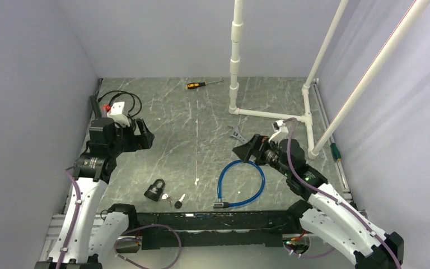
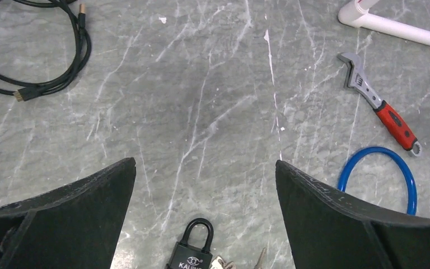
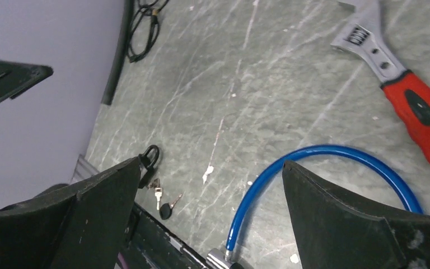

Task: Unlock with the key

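Left fingers (image 2: 61, 218), right fingers (image 3: 341, 218) spread | padlock (image 1: 155, 190), key (image 1: 179, 202) by table (image 1: 201, 112) front edge

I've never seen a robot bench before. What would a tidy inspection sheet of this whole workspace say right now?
Surface: grey marbled table, flat, with pale streaks.
Job's things: black padlock lying near the front, shackle closed; keys beside it, not in the lock.
Clutter: blue cable lock, red-handled wrench, yellow-handled screwdriver at the back.
Claws: left claw open, empty, off the table; right claw open, empty, near the blue cable lock.
Cables: black cable coiled at far left.
Surroundings: white pipe frame at right rear; plain lilac walls.
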Motion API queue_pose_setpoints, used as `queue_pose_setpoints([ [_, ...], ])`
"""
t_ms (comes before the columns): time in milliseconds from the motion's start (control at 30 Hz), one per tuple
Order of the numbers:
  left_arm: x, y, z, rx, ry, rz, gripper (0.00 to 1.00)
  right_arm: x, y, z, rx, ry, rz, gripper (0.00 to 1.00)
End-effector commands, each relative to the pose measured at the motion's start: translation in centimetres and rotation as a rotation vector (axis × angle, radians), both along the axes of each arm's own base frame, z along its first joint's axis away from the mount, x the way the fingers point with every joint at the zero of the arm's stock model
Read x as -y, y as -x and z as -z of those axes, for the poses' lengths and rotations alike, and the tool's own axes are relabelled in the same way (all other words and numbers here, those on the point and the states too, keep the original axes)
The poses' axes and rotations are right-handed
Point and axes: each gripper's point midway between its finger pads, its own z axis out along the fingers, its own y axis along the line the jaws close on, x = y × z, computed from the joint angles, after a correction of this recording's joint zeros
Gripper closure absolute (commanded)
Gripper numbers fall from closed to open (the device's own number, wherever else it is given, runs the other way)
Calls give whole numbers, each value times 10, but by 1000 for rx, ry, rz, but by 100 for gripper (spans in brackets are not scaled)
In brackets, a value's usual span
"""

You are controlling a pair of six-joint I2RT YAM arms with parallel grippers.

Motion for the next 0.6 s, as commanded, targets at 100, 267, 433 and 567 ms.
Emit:
queue_pose_setpoints([
  [100, 18, -8, 2, -3, 40, 97, 1, 45, 7, 16, -151, 0, 266, 0],
  [267, 32, -9, 10, -26, 86, 157, 4, 57, 22, 34, -317, -55, 377, 0],
  [433, 57, -8, 24, -111, 148, 252, 7, 59, 33, 59, -445, 4, 421, 0],
  [567, 86, -3, 43, -247, 177, 298, 9, 52, 44, 78, -482, 44, 422, 0],
])
